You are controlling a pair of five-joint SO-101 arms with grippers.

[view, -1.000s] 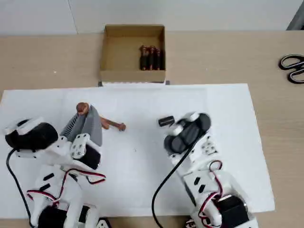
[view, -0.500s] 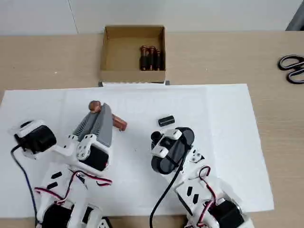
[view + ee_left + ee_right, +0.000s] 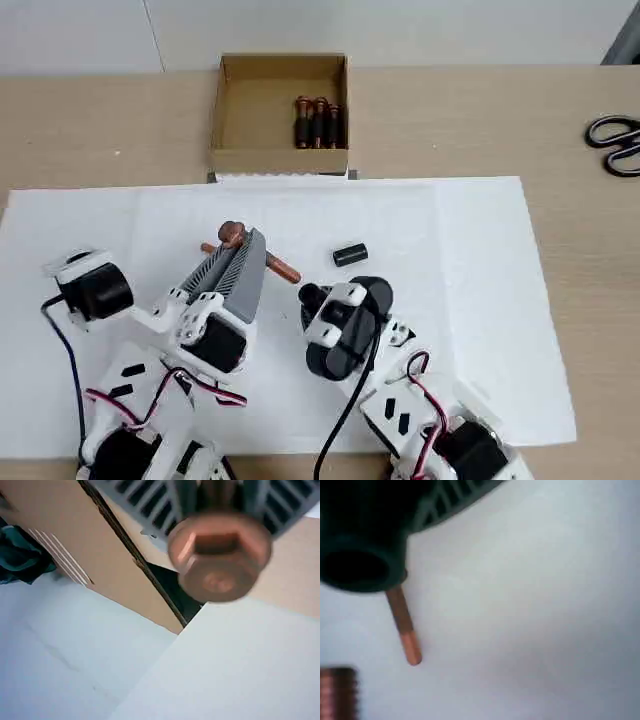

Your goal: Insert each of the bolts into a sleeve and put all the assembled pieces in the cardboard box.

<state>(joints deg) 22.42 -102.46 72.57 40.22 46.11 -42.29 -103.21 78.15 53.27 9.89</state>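
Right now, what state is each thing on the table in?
Left end effector: shut on held bolt.
Right end effector: shut on held sleeve, bore empty.
Loose sleeve: lying empty on the paper.
Loose bolt: lying on the paper, not sleeved.
Cardboard box: open, three assembled pieces inside.

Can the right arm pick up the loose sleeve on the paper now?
Probably not yet: the right gripper is shut on a second sleeve. The loose sleeve lies exposed on the white paper just beyond it, with nothing between them.
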